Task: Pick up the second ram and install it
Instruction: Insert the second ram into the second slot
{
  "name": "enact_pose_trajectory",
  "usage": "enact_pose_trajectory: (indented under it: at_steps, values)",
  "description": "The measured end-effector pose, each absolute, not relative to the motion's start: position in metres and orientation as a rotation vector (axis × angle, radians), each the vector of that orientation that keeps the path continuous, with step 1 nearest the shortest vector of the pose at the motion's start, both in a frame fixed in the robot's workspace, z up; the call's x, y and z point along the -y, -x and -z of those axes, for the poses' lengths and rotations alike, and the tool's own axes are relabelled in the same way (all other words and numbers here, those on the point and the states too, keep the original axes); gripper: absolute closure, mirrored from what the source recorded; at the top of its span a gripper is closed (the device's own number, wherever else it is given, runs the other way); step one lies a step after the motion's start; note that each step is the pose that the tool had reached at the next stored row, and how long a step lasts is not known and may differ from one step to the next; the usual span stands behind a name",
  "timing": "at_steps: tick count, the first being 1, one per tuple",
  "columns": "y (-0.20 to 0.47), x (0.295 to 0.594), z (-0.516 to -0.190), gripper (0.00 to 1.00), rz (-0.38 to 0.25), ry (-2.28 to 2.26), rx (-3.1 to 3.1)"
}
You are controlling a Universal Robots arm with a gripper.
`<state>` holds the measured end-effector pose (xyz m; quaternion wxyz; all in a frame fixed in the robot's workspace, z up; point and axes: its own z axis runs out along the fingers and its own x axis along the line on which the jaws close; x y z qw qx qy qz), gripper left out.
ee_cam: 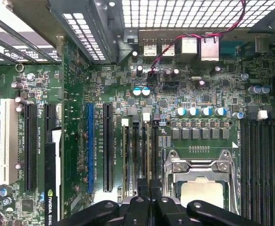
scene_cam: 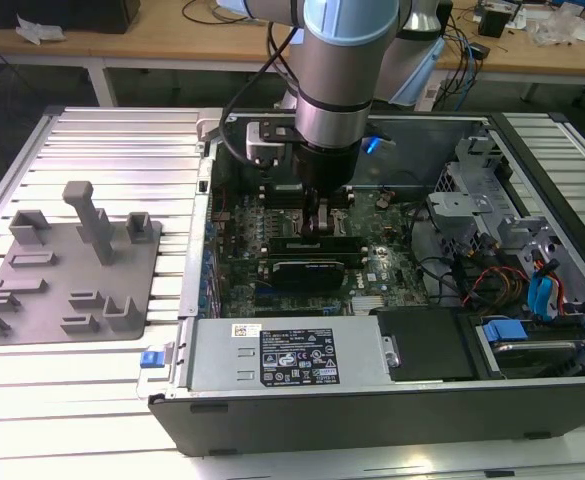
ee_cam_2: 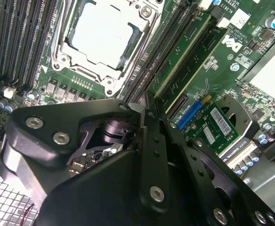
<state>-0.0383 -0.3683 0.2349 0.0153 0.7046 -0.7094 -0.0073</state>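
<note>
A: Gripper [ee_cam_2: 144,115]?
B: Low inside the PC case [scene_cam: 532,420], over the motherboard [ee_cam: 198,99] by the CPU socket [ee_cam_2: 102,33]. Fingers look pressed together; can't tell if anything's pinched.
A: Second ram [ee_cam_2: 193,61]?
B: Green stick w/ chips, standing in the slots just beyond the fingertips. Grey fixture [scene_cam: 67,270] sits on the counter [scene_cam: 112,150], exterior view's left.

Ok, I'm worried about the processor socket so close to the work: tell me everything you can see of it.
The processor socket lies flat on the green motherboard, between banks of black memory slots. A silvery metal frame, screwed at its corners, surrounds a pale, matt square centre. In both wrist views nothing rests on it.
</note>
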Motion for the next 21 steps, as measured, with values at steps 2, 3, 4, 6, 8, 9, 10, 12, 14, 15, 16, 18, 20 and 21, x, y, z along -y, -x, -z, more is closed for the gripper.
enact_pose_trajectory:
  at_steps: [2,3,4,6,8,9,10,12,14,15,16,18,20,21]
  values:
    - [0.0382,0.3683,-0.2345,0.91,0.023,-2.192,2.208]
    - [0.0383,0.3683,-0.2345,0.91,0.023,-2.192,2.207]
    - [0.0383,0.3683,-0.2343,0.91,0.023,-2.192,2.207]
    - [0.0383,0.3683,-0.2341,0.91,0.023,-2.192,2.207]
    - [0.0379,0.3683,-0.2340,0.91,0.023,-2.192,2.208]
    - [0.0379,0.3683,-0.2340,0.91,0.023,-2.192,2.208]
    - [0.0378,0.3683,-0.2340,0.91,0.023,-2.192,2.208]
    - [0.0377,0.3682,-0.2331,0.91,0.023,-2.193,2.208]
    - [0.0378,0.3683,-0.2329,0.91,0.023,-2.192,2.208]
    - [0.0378,0.3683,-0.2329,0.91,0.023,-2.192,2.208]
    - [0.0378,0.3683,-0.2329,0.91,0.023,-2.192,2.208]
    - [0.0378,0.3683,-0.2311,0.91,0.023,-2.192,2.208]
    - [0.0377,0.3683,-0.2299,0.91,0.023,-2.192,2.208]
    - [0.0378,0.3683,-0.2290,0.91,0.023,-2.192,2.207]
